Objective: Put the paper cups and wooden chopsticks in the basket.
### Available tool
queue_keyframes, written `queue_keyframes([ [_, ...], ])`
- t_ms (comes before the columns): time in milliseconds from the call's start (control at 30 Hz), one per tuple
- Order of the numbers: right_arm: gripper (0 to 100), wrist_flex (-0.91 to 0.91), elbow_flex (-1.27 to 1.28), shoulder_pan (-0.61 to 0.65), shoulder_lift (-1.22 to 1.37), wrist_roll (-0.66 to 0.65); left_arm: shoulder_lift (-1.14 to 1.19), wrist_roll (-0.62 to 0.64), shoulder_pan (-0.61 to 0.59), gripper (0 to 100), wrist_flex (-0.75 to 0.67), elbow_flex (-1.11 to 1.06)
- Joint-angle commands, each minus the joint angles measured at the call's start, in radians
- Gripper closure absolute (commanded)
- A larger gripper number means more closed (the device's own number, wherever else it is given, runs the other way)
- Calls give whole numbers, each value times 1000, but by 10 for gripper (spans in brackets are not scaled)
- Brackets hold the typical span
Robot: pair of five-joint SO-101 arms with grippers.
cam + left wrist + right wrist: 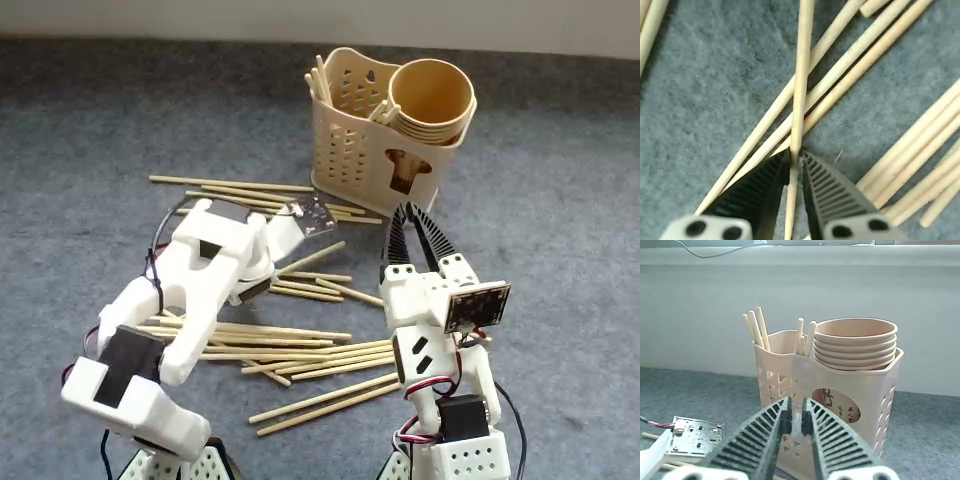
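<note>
Nearest the arm bases, loose wooden chopsticks (300, 345) lie scattered flat on the grey carpeted table (560, 260), many roughly parallel and some crossing. More lie between the 2 arms and farther out, toward the foot of the basket.

The left gripper (796, 156) is down among them, its jaws drawn narrow and pinching 1 chopstick (801, 75). That stick runs straight out from between the ribbed pads and crosses over 3 others lying slantwise on the carpet. A further bundle lies close by to one side of the pads.

The right gripper (796, 407) is lifted off the carpet and points at the basket from just in front of it. Its jaws stand almost together with only a slit between them, and nothing is held.

Farthest off stands the basket (350, 150), a cream plastic one with perforated walls, upright on the carpet. A nested stack of paper cups (432, 95) fills the end of it on the right arm's side, rims above the basket's edge. Chopsticks in the basket (756, 325) stand upright: 3 lean in the corner away from the cups and 3 stand just beside the stack.
</note>
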State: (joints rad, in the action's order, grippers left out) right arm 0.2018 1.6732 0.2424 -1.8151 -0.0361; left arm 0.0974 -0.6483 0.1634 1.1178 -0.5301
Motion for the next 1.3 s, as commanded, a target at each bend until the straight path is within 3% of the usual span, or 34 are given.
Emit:
queue_keyframes([
  [0,950,-4,88,-10,-12,-9,5,0,12,995,32,13],
  [400,950,-4,88,-10,-12,-9,-337,8,5,995,213,27],
  [833,950,-4,88,-10,-12,-9,-585,327,12,995,207,159],
  [1267,950,-4,88,-10,-12,-9,-587,666,71,995,-60,392],
])
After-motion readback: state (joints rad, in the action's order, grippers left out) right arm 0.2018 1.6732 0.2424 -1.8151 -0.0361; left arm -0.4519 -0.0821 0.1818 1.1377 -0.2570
